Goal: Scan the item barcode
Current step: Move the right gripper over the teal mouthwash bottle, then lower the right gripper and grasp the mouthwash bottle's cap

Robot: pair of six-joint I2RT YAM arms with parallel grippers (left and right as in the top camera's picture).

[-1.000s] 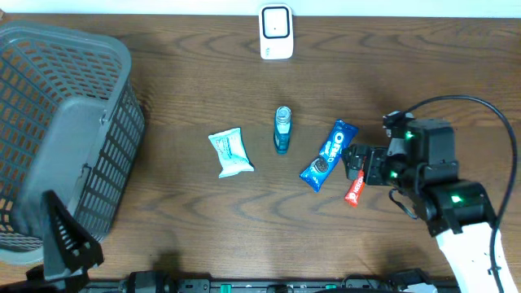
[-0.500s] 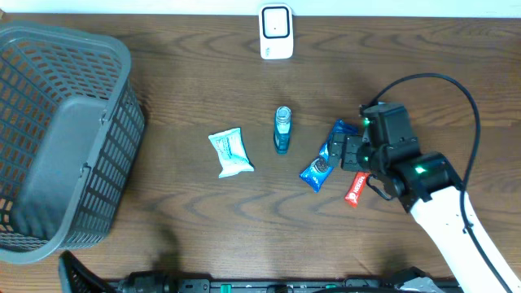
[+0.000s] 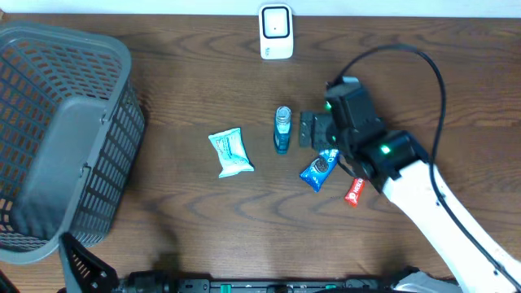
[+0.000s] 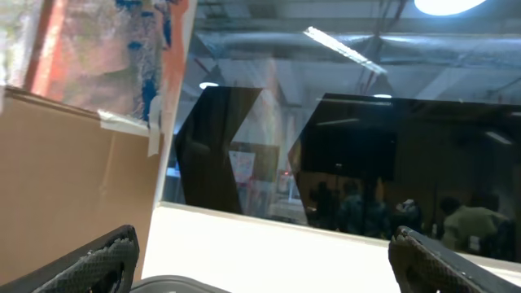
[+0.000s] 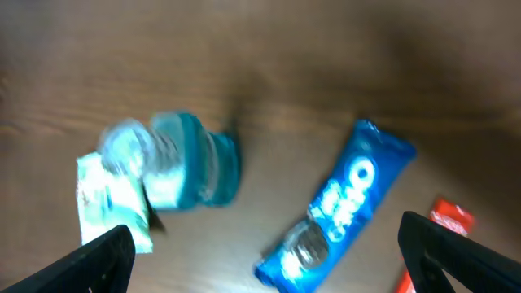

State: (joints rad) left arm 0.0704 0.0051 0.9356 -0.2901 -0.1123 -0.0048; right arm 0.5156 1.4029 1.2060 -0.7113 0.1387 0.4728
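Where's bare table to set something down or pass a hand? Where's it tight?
Free: table between basket and green-white packet; strip between scanner and bottle; far right corner. Crowded: the middle, where packet, bottle, Oreo pack, red bar and open right gripper sit close.

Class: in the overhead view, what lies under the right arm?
The blue cookie packet: its lower end shows, its upper end is covered by the right arm.

Overhead looks straight down; right wrist views its bottle (image 3: 282,130) up close; left wrist faces upward
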